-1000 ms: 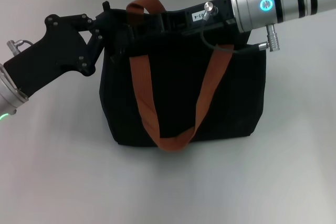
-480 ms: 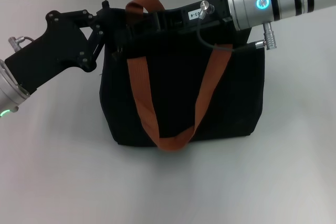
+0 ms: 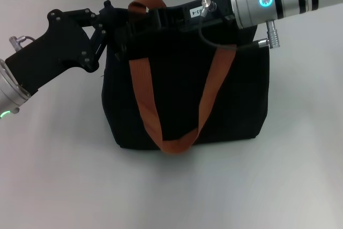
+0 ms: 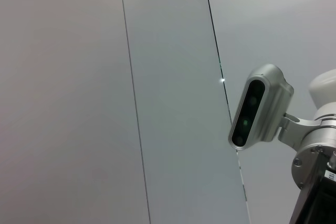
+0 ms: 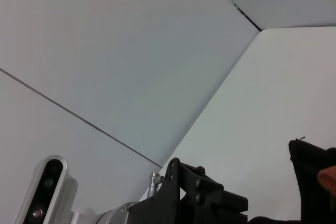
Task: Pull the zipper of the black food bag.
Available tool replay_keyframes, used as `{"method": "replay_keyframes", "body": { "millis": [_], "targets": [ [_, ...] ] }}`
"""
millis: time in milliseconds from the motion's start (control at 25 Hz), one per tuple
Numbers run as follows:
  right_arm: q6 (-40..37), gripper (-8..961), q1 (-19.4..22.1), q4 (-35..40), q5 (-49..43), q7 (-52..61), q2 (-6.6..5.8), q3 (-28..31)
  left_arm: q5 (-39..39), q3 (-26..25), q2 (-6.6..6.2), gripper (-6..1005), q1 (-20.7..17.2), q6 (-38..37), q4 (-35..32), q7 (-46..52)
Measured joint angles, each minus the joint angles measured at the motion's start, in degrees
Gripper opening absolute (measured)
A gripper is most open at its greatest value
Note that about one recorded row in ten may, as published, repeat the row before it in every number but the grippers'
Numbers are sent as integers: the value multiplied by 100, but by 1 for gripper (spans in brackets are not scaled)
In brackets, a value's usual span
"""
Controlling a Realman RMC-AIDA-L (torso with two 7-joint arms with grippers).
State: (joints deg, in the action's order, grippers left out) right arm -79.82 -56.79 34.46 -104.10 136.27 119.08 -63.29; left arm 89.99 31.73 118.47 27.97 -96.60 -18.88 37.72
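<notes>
- Currently, both arms converge on the top edge of the black food bag (image 3: 187, 100) in the head view. The left gripper (image 3: 115, 28) reaches in from the left, its black housing angled up toward the bag's upper left corner; its linkage meets the bag there, the fingers pressed together on the fabric.
- The right gripper (image 3: 155, 20) extends across the bag's top from the right, forearm nearly level; its fingers are lost against the dark fabric, so their state cannot be told.
- The bag stands upright on the white table (image 3: 64, 175), near the middle, its long axis running left to right and its broad side facing the camera. The orange-brown straps (image 3: 147, 100) hang in a loop down the front; one arches over the top edge.
- The zipper cannot be made out; the top edge is covered by the two grippers.
- Table surface shows left, right and in front of the bag.
- Left wrist view: wall panels and the other arm's camera housing (image 4: 260, 106). Right wrist view: wall, table, the left arm's black housing (image 5: 205, 203).
</notes>
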Motion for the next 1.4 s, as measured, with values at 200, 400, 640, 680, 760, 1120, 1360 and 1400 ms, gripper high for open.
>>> {"method": "replay_keyframes", "body": {
  "millis": [200,400,640,680,760,1120,1360,1400],
  "targets": [
    [4,289,4,39,0,16,1,-41,2,0,0,25,4,-12,-2,44],
    [9,269,-10,42,0,27,2,-78,2,0,0,25,31,-16,-9,126],
    [12,196,-15,43,1,29,1,-128,2,0,0,25,33,-17,-11,135],
    [12,194,-16,43,1,29,1,-131,2,0,0,25,33,-17,-11,136],
    [12,191,-16,43,2,32,1,-135,2,0,0,25,33,-17,-11,136],
    [-31,165,12,122,-48,40,1,-141,1,0,-4,25,33,-17,-22,192],
    [-43,108,34,142,-57,40,1,-141,1,-1,-9,25,18,-19,-28,220],
    [-47,103,36,145,-58,40,2,-141,0,-3,-9,25,12,-20,-28,220]
  ]
}}
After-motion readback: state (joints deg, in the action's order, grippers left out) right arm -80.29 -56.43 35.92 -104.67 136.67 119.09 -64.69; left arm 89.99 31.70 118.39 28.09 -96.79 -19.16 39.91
